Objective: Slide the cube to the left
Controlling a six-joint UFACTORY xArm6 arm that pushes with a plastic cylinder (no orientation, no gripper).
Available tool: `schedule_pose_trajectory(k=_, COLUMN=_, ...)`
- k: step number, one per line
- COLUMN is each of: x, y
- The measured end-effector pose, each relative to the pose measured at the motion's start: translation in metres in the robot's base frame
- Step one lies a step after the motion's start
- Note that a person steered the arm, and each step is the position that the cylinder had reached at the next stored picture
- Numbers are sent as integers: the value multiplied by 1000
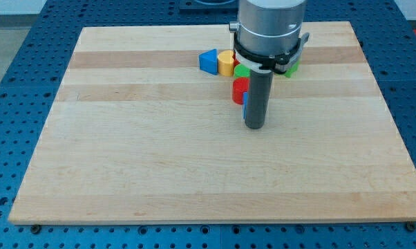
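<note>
One upright rod hangs over the surface [125, 173], my tip [254, 127] just in front of the blue cube; no claw shows.

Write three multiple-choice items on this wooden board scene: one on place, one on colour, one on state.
1. Where do the coloured blocks sit on the light wooden board?
A. near the view's top
B. at the view's bottom edge
C. at the view's left edge

2. What colour is the block furthest to the view's left?
A. red
B. blue
C. green

3. How does my tip stand?
A. lying flat
B. off the board
C. upright, at the blue cube

Key: 1 A, the cluster lies by the top edge. 2 B, the blue block ends the row. 3 C, the dark rod stands vertical at the blue cube.
</note>
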State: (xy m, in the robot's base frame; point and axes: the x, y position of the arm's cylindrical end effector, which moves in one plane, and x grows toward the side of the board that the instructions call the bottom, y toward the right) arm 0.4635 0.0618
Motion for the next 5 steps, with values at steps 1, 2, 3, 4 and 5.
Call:
schedule_pose_trajectory(k=1, x=0, y=0)
schedule_pose_trajectory(k=2, x=0, y=25)
schedule_pose_trajectory(k=3, x=-2, y=62)
schedule_pose_trajectory(k=4, x=-26, y=70)
schedule_pose_trajectory(k=5, x=-36, y=42)
